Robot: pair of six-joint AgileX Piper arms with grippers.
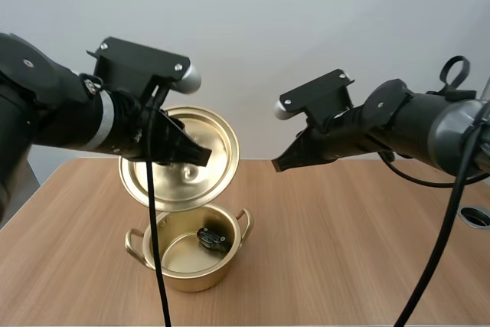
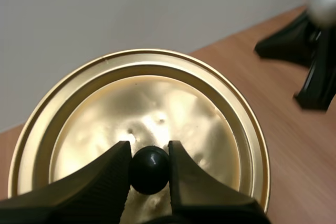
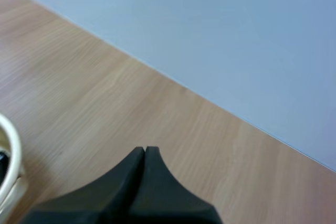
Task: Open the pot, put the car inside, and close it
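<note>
Currently on the bench (image 1: pixel 344 250), by item. Pot (image 1: pixel 187 277): gold-coloured metal with two loop handles, standing upright and open near the front edge. Car (image 1: pixel 212 239): small and dark, lying on the pot's floor toward the right-hand wall, so the loading step looks done. Lid (image 1: pixel 210 132): matching gold disc with a raised rim, held in the air above the pot and steeply tilted, its lower edge near the pot's rim but apparently not touching. Knob (image 2: pixel 149 170): small black ball at the lid's centre. Left end effector (image 2: pixel 149 148): clamped on the knob, one ribbed finger on each side. Right end effector (image 3: pixel 145 153): fingers pressed together into one dark wedge and holding nothing, hovering over bare bench to the right of the pot and well apart from it. Handling, as a judgement: the lid looks like thin, stiff sheet metal, light, smooth and probably slippery on its face, so the knob is the only sound place to hold it. Being round, the knob may let the lid swing in the pinch. To close the pot, the lid needs levelling and centring over the rim before it is let down. The pot looks light enough to slide if the lid catches one edge.
</note>
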